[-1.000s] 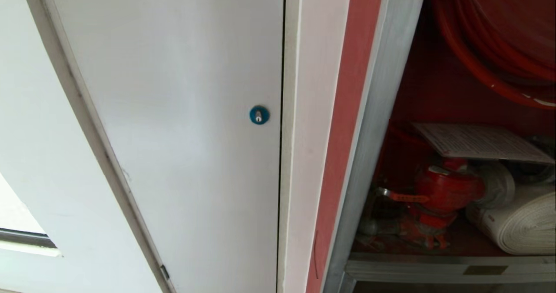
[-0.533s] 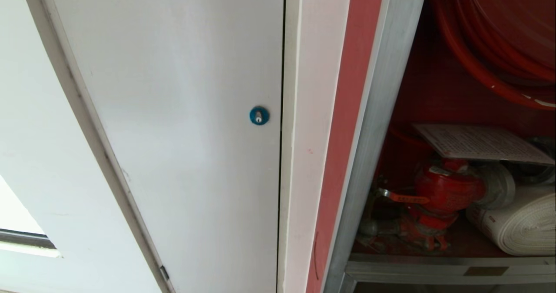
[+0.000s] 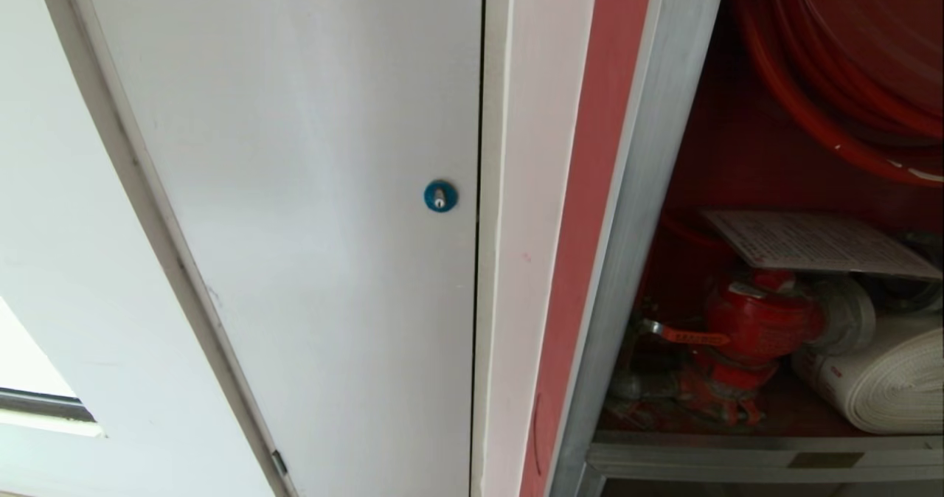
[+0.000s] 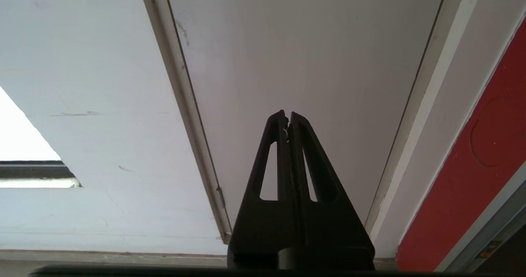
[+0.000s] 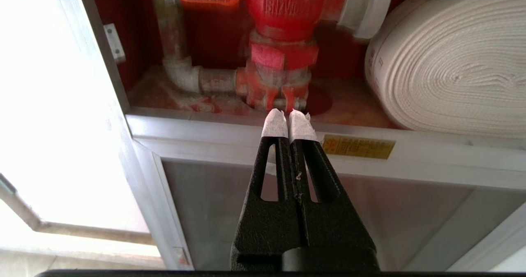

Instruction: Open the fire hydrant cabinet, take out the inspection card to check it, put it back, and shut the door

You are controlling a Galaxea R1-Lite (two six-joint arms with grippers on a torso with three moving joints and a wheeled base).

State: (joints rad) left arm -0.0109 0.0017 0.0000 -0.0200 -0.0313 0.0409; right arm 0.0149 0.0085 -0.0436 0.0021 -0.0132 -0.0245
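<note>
The inspection card (image 3: 815, 242) lies at the right of the head view, inside the fire hydrant cabinet (image 3: 634, 217), resting flat on top of the red valve (image 3: 752, 320) with the white rolled hose (image 3: 885, 379) just beside it at lower right and the red hose reel (image 3: 833, 77) above. The cabinet stands open; its door is not in any view. Over the last second almost nothing has changed: card, valve and hose sit where they were, and the head view has hardly shifted. That suggests a pause between steps, and whether the card has yet to be taken out or has already gone back cannot be told.

The right gripper (image 5: 287, 116), at the centre of its wrist view, has its white-taped tips pressed together on nothing, pointing at the foot of the valve just above the cabinet's lower rail (image 5: 435, 158). The left gripper (image 4: 287, 116), also closed and empty, faces the plain white panel (image 4: 304, 63), whose blue round lock (image 3: 440, 195) shows mid-frame in the head view
</note>
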